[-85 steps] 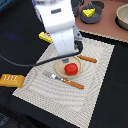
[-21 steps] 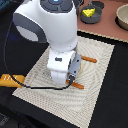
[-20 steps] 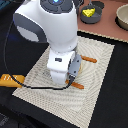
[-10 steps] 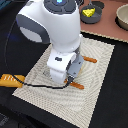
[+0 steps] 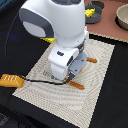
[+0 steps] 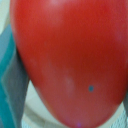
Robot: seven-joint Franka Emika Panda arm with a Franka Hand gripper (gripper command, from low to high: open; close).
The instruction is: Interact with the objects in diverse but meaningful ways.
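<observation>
Compared with the frame four seconds back, when the arm stood higher toward the upper middle and the red tomato lay plainly visible in the wooden plate on the woven placemat (image 5: 102, 75), the arm has come down over the middle of the mat and now covers that spot. Over the last second it has barely shifted.

In the exterior view the gripper (image 5: 68, 75) is buried under the white wrist housing at the centre of the frame, so whether its jaws are spread or pressed together cannot be seen there. The wrist view is almost filled by the red tomato (image 6: 70, 60): a smooth, glossy red, rounded body tapering to one end, with a tiny dark speck and a faint pale patch on its skin, very close to the lens. The tomato is gripped.

Two orange handle ends (image 5: 76, 84) poke out from under the wrist. An orange block (image 5: 12, 81) lies at the left edge, off the mat.
</observation>
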